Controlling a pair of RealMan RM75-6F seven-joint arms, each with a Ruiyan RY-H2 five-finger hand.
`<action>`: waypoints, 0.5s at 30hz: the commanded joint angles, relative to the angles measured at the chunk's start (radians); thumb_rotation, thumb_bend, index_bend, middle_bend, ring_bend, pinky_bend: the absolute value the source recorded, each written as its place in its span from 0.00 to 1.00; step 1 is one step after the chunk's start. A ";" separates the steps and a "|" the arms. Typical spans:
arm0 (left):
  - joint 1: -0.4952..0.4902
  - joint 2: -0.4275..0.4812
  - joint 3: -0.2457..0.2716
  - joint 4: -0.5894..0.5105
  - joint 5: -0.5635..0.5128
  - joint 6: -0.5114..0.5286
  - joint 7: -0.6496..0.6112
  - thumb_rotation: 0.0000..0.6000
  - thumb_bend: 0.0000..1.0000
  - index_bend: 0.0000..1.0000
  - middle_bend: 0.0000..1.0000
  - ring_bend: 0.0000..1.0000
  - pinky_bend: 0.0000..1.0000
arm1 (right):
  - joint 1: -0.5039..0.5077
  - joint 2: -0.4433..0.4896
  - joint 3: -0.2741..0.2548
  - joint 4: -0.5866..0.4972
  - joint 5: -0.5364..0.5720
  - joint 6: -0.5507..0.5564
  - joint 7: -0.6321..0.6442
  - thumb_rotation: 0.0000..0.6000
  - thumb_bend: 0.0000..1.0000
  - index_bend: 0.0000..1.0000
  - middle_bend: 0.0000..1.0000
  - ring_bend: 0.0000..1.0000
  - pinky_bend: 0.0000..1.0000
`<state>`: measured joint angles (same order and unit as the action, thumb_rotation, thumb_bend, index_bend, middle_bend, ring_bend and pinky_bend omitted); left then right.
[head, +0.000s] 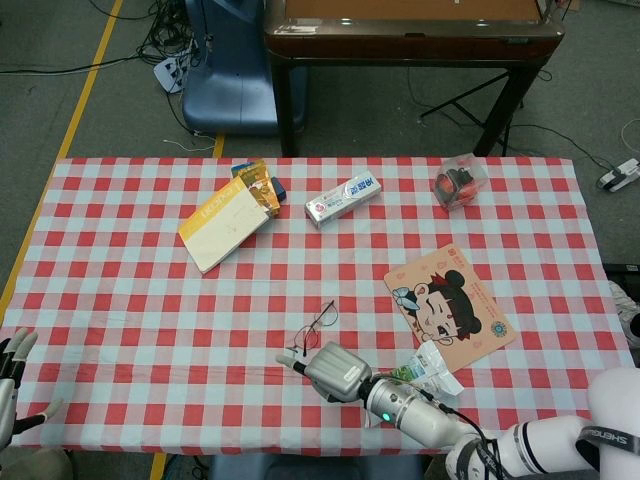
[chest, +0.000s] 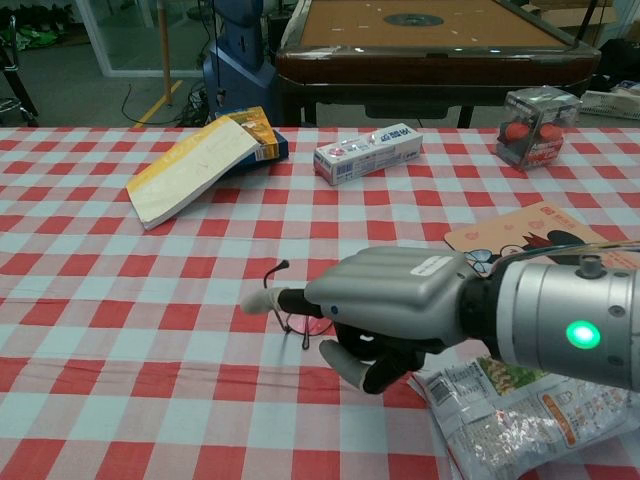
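Note:
My right hand (head: 330, 370) (chest: 395, 300) hangs low over the checked tablecloth near the front edge. One finger points left and the rest are curled in, with nothing held. Thin wire glasses (head: 316, 327) (chest: 277, 272) lie just beyond and beside it. In the chest view the hand hides most of them. I cannot tell whether the outstretched finger touches the frame. My left hand (head: 12, 385) shows at the bottom left corner of the head view, off the table, empty with its fingers spread.
A snack packet (head: 432, 367) (chest: 530, 400) lies right of the hand, with a cartoon mouse pad (head: 450, 305) (chest: 535, 225) beyond it. Farther back are a toothpaste box (head: 343, 198) (chest: 366, 153), a yellow book (head: 225, 225) (chest: 190, 170) and a clear box (head: 460, 182) (chest: 535, 125).

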<state>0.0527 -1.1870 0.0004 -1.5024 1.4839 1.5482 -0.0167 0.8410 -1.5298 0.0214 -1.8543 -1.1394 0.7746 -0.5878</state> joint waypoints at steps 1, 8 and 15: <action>-0.001 -0.001 0.000 0.002 0.000 -0.001 -0.001 1.00 0.16 0.00 0.00 0.00 0.00 | 0.020 -0.028 0.012 0.023 0.041 0.013 -0.022 1.00 0.69 0.00 1.00 1.00 0.96; 0.001 -0.003 0.000 0.009 -0.003 -0.004 -0.007 1.00 0.16 0.00 0.00 0.00 0.00 | 0.036 -0.053 0.032 0.060 0.118 0.033 -0.011 1.00 0.69 0.00 1.00 1.00 0.96; 0.000 -0.006 0.001 0.014 -0.001 -0.007 -0.011 1.00 0.16 0.00 0.00 0.00 0.00 | 0.046 -0.048 0.056 0.096 0.209 0.023 0.050 1.00 0.69 0.00 1.00 1.00 0.96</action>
<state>0.0531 -1.1931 0.0017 -1.4888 1.4834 1.5416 -0.0277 0.8820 -1.5795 0.0694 -1.7694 -0.9487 0.8057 -0.5550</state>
